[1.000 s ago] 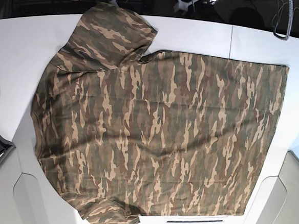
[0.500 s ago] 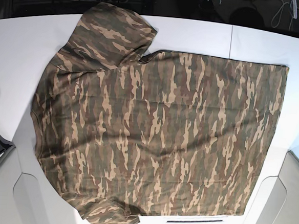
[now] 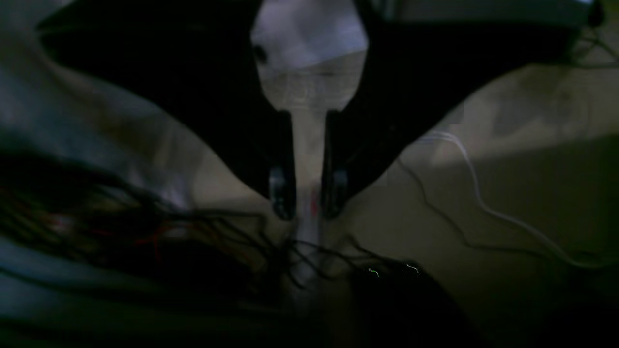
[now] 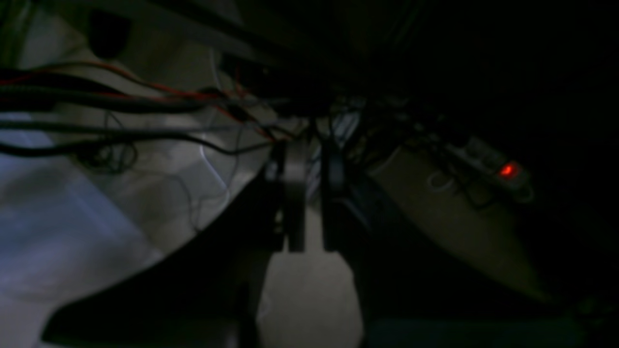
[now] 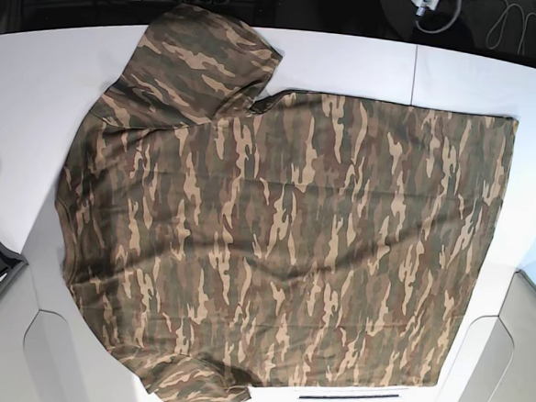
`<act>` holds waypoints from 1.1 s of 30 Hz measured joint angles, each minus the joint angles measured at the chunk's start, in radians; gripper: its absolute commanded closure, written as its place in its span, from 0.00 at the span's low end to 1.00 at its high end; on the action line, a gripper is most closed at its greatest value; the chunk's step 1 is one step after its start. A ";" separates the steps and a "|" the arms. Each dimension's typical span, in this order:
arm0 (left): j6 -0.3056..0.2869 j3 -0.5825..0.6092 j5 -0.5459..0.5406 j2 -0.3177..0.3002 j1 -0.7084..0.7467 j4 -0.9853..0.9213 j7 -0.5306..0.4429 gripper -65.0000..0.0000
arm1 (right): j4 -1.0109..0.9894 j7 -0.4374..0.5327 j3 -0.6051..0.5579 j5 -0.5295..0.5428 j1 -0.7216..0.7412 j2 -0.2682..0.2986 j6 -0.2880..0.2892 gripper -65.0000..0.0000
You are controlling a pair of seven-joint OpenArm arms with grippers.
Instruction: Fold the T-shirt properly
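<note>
Camo T-shirt point(image 5: 284, 239) spread flat, unfolded, on white table point(image 5: 37, 84); one sleeve up top.

Left gripper point(image 3: 308, 198), right gripper point(image 4: 309, 232): black, broad bodies, narrow fingertips.

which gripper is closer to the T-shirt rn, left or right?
Probably left. A white part, likely of the left gripper, shows past the table's far edge, behind the T-shirt. The right gripper is outside the base view, facing cables and a power strip.
</note>
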 measured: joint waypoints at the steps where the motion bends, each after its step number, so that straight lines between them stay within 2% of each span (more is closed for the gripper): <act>1: 0.002 -0.022 -0.015 -0.002 0.017 0.043 0.010 0.81 | 0.048 0.001 0.025 0.007 -0.025 0.002 0.000 0.92; 5: -0.002 -0.106 -0.077 0.000 0.081 0.193 0.074 0.79 | 0.219 -0.018 0.123 0.090 -0.099 -0.001 0.008 0.92; 8: -0.029 -0.169 -0.103 0.002 0.099 0.290 0.108 0.79 | 0.311 -0.105 0.188 0.174 -0.107 -0.001 0.011 0.92; 11: -0.049 -0.230 -0.132 0.002 0.090 0.363 0.120 0.78 | 0.360 -0.134 0.249 0.274 -0.087 -0.001 0.010 0.91; 16: -0.053 -0.328 -0.168 0.002 0.090 0.423 0.126 0.59 | 0.358 -0.218 0.310 0.364 -0.008 -0.001 -0.002 0.78; 18: -0.053 -0.352 -0.193 -0.001 0.090 0.439 0.125 0.56 | 0.356 -0.257 0.322 0.395 0.019 -0.001 -0.017 0.72; 22: -0.068 -0.372 -0.209 -0.018 0.090 0.441 0.126 0.56 | 0.356 -0.268 0.328 0.408 0.066 -0.001 -0.037 0.63; 26: -0.083 -0.372 -0.219 -0.039 0.087 0.441 0.125 0.55 | 0.350 -0.285 0.328 0.411 0.098 -0.006 -0.120 0.51; 27: -0.083 -0.372 -0.224 -0.045 0.085 0.441 0.124 0.52 | 0.346 -0.294 0.328 0.412 0.105 -0.006 -0.138 0.50; 30: -0.083 -0.372 -0.227 -0.062 0.084 0.441 0.098 0.42 | 0.328 -0.331 0.328 0.415 0.129 -0.006 -0.139 0.51; 33: -0.084 -0.372 -0.226 -0.079 0.082 0.441 0.098 0.40 | 0.304 -0.341 0.328 0.416 0.140 -0.006 -0.138 0.51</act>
